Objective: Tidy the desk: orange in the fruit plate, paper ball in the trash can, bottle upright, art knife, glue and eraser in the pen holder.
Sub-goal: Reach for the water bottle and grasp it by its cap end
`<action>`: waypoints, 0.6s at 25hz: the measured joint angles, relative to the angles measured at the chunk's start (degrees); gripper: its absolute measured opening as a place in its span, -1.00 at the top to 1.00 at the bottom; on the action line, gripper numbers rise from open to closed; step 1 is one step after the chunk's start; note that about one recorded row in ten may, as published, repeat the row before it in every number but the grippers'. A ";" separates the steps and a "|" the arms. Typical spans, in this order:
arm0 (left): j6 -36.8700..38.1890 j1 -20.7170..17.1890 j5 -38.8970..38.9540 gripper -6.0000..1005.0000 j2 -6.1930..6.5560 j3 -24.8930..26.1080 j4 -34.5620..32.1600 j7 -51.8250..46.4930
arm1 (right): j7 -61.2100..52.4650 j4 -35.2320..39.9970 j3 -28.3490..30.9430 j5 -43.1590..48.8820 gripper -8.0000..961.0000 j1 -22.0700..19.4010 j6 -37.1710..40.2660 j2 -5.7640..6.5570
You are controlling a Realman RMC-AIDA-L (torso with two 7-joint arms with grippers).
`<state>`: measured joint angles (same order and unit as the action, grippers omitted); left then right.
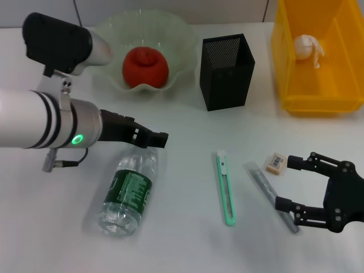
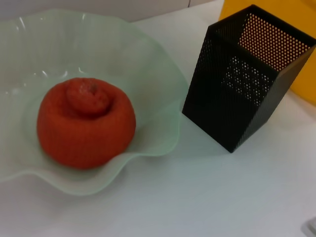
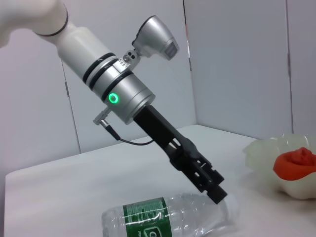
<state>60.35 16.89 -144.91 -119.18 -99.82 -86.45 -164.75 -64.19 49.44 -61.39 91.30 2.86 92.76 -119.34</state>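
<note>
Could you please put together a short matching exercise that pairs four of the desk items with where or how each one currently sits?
Things:
1. orange
2. paper ball
3. bottle
4. eraser

Places or states:
A. lying on its side on the desk, cap end under the left end effector
B. inside the trash can
C. on the desk just ahead of the open right end effector
D. in the fruit plate

Pairs: 1-D, 2-B, 3-A, 4-C

Left arm, white and silver with a green ring light, reaching in from the left, angled downward; its black left pincer (image 1: 161, 138) low with fingers spread apart. Black right pincer (image 1: 287, 183) at lower right, jaws spread wide, pointing left, level with the counter.
</note>
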 joint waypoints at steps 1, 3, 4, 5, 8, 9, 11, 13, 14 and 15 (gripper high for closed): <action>-0.30 0.50 0.02 -0.50 0.00 -0.08 0.73 -0.02 | 0.66 -0.78 0.18 0.09 -0.75 0.18 0.02 0.00; -0.75 2.27 0.38 -0.49 -0.01 -0.11 3.18 -0.07 | 1.70 -1.80 0.39 0.29 -0.75 0.39 0.03 0.01; -0.75 2.27 0.38 -0.49 -0.01 -0.11 3.18 -0.07 | 1.70 -1.80 0.39 0.29 -0.75 0.39 0.03 0.01; -0.86 2.84 0.54 -0.49 0.00 -0.12 4.06 -0.09 | 1.79 -1.91 0.39 0.30 -0.75 0.40 0.05 0.02; -1.11 4.94 0.77 -0.48 0.00 -0.15 7.75 -0.13 | 1.78 -1.94 0.39 0.31 -0.75 0.45 0.11 0.04; -1.11 4.94 0.77 -0.48 0.00 -0.15 7.75 -0.13 | 1.77 -1.96 0.39 0.31 -0.75 0.48 0.12 0.04; -1.47 5.85 0.76 -0.47 0.00 -0.16 9.40 -0.14 | 1.71 -1.99 0.40 0.32 -0.75 0.53 0.14 0.05; -1.80 6.68 0.74 -0.47 0.00 -0.18 10.80 -0.15 | 1.67 -2.09 0.40 0.47 -0.75 0.62 0.12 0.07; -1.87 7.00 0.73 -0.47 0.00 -0.18 11.30 -0.15 | 1.67 -2.09 0.40 0.47 -0.75 0.62 0.12 0.07; -1.93 7.34 0.71 -0.46 0.00 -0.19 11.85 -0.15 | 1.66 -2.11 0.39 0.50 -0.75 0.63 0.11 0.07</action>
<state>58.41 24.22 -144.20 -119.18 -100.01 -74.60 -164.90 -62.53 47.33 -60.99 91.80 3.49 92.87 -119.27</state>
